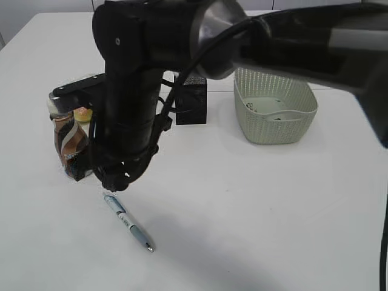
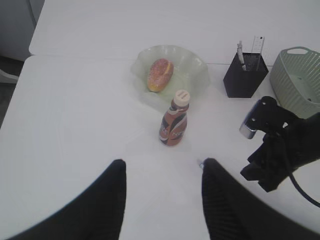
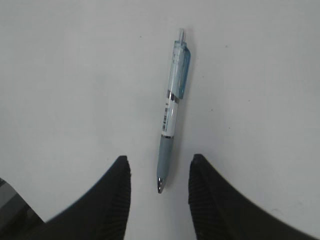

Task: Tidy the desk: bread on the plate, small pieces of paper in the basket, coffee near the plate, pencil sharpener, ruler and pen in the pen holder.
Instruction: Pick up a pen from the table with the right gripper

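Seen from outside, the right arm reaches across to the left of the white table [image 1: 254,206], its gripper hidden behind the wrist housing above a blue pen [image 1: 128,222] that lies flat on a diagonal, clip end at far left under the arm, writing tip at near right. The coffee bottle [image 1: 71,145] stands left of the arm; the black pen holder [image 1: 191,100] and pale green basket [image 1: 276,109] sit farther back. From the left wrist, the left gripper [image 2: 162,185] hangs released and empty above bare tabletop, with the bottle upright just near of the green plate [image 2: 192,70] that holds the bread [image 2: 160,75]. From the right wrist, the right gripper [image 3: 159,187] is spread, its fingers either side of the pen's tip, not touching it; the barrel runs away from the jaws, leaning slightly right.
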Robot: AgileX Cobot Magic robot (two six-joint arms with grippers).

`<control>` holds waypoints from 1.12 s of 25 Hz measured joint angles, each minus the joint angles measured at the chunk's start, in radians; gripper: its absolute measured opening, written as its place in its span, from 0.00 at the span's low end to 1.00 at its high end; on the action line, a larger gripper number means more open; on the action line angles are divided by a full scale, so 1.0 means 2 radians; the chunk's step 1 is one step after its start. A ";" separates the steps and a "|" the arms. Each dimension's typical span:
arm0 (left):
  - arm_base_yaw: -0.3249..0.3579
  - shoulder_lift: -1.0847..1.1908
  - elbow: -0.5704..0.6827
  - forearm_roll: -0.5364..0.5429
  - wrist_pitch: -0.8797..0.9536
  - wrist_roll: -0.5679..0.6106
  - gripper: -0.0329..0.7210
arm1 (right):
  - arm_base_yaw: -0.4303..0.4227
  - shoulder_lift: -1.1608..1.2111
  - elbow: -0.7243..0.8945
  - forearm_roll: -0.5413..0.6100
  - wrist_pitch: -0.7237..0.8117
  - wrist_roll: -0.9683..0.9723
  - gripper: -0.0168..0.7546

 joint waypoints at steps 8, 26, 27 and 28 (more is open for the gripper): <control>0.000 0.000 0.000 -0.005 0.000 0.000 0.52 | 0.004 0.043 -0.054 -0.005 0.031 0.040 0.44; 0.000 0.000 0.000 -0.007 0.000 0.000 0.52 | 0.012 0.108 -0.073 -0.013 0.025 0.048 0.56; 0.000 0.000 0.000 -0.007 0.000 0.000 0.52 | 0.012 0.110 -0.073 -0.013 0.024 0.048 0.56; 0.000 0.000 0.000 -0.007 0.000 0.000 0.52 | 0.012 0.112 -0.075 -0.013 0.023 0.048 0.56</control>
